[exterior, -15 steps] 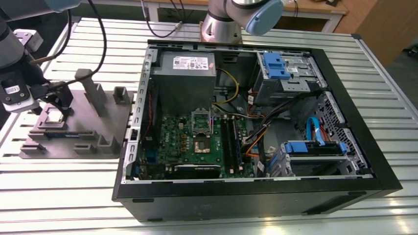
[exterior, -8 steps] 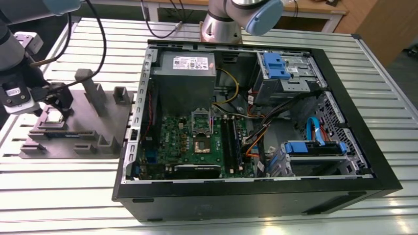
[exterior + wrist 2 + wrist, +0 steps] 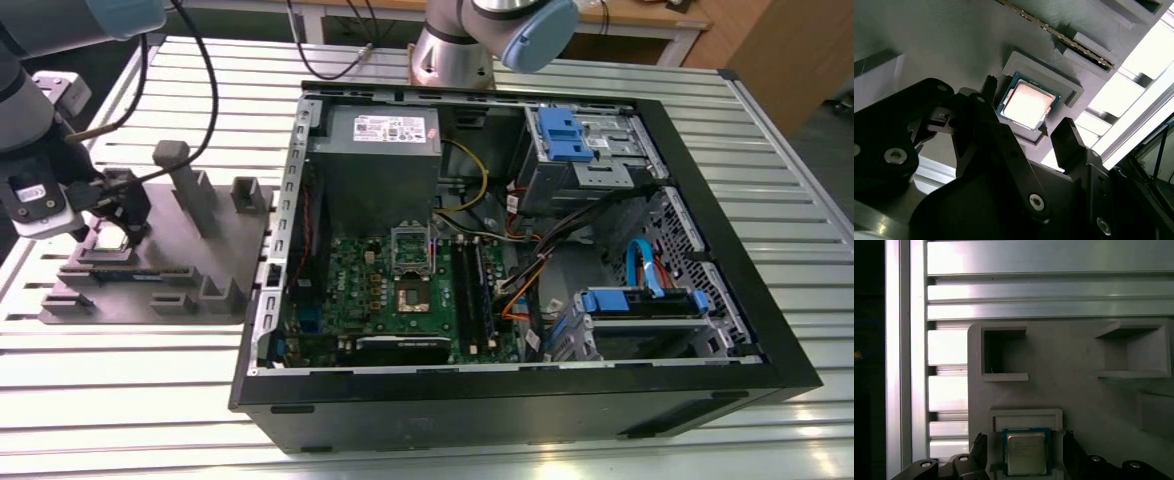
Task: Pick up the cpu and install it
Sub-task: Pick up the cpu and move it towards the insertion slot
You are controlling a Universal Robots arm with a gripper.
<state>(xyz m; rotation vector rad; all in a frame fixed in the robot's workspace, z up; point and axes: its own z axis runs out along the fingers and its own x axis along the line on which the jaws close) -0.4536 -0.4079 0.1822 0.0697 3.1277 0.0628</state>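
At the exterior view's left, the claw [image 3: 118, 232] hangs open astride the cpu [image 3: 1026, 105], which sits in its grey holder [image 3: 1079, 390], squared for gripping.

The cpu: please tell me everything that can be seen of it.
The cpu is a small flat square chip with a shiny silver-grey metal top and a thin blue-green border. It lies flat, top up, in a shallow framed recess of the grey holder plate. The hand is open, one finger on each side of it, with a gap at both, so only the recess touches it.
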